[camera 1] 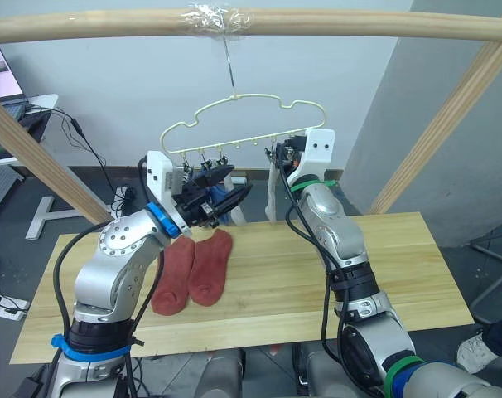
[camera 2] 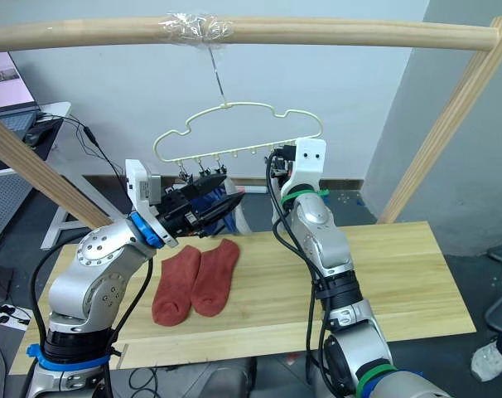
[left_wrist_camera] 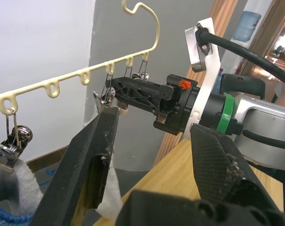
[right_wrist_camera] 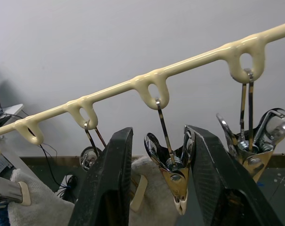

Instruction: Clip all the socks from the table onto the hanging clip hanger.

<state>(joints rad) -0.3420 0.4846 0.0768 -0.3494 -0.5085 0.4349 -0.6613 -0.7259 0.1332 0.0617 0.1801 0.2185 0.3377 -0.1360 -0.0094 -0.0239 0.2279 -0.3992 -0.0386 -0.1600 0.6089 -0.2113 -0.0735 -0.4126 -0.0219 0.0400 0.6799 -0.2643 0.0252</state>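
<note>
Nearest thing on the desk (camera 1: pixel 383 274) is the pair of rust-red socks (camera 1: pixel 193 269), lying side by side and touching, toes pointing to about 6 o'clock. Up behind them the left tool (camera 1: pixel 226 196) is raised toward the clip hanger (camera 1: pixel 243 124), partly open, one finger (left_wrist_camera: pixel 93 155) right beside a pale grey sock (left_wrist_camera: pixel 11 174) that's hanging from a clip. At 3 o'clock of it, the right tool (right_wrist_camera: pixel 156 169) has its fingers closing around one metal clip (right_wrist_camera: pixel 173 165), pads on either side. The hanger's hook hangs from the wooden pole (camera 1: pixel 359 23) at 12 o'clock, taped there
</note>
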